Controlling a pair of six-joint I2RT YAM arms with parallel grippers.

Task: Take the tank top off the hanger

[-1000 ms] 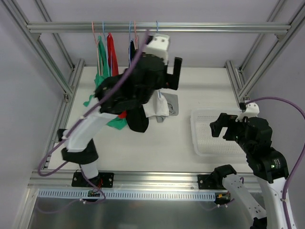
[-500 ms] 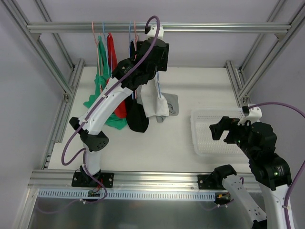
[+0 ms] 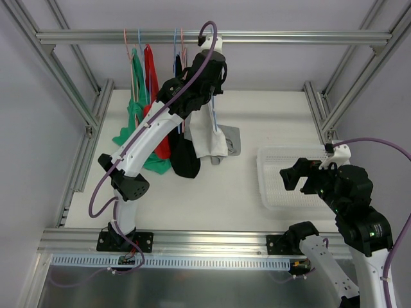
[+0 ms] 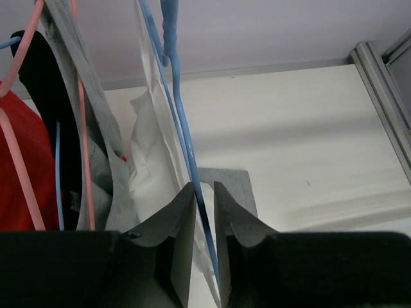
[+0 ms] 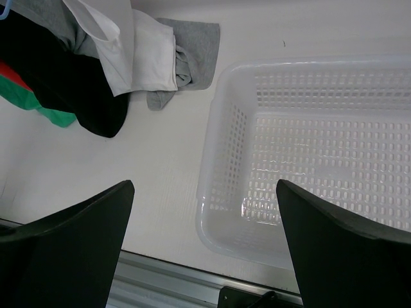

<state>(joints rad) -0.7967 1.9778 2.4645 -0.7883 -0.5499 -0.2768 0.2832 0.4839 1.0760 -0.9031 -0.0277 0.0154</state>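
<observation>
A white tank top [image 3: 204, 138] [image 4: 151, 144] hangs on a thin blue hanger [image 4: 182, 122] from the top rail [image 3: 276, 37]. Its lower end is bunched on the table. My left gripper [image 4: 204, 187] reaches up beside the garment. Its jaws are pressed in on the blue hanger wire, which runs slanted between the two fingers. In the top view the left wrist [image 3: 207, 70] sits just below the rail and covers the grip. My right gripper [image 5: 204, 186] [image 3: 297, 177] hovers wide open and holds nothing, near the front left corner of the white basket [image 5: 215, 128].
Green [image 3: 133, 119], red [image 3: 151, 74] and black [image 3: 186, 160] garments hang on pink and blue hangers left of the tank top. A grey garment [image 3: 230, 138] lies on the table behind it. The white mesh basket [image 3: 262, 186] stands at the right. Aluminium frame posts border both sides.
My left arm has moved sideways and down by the hanger under the rail. Its jaws have gone from wide open to closed around the blue wire. The right arm barely shifted.
</observation>
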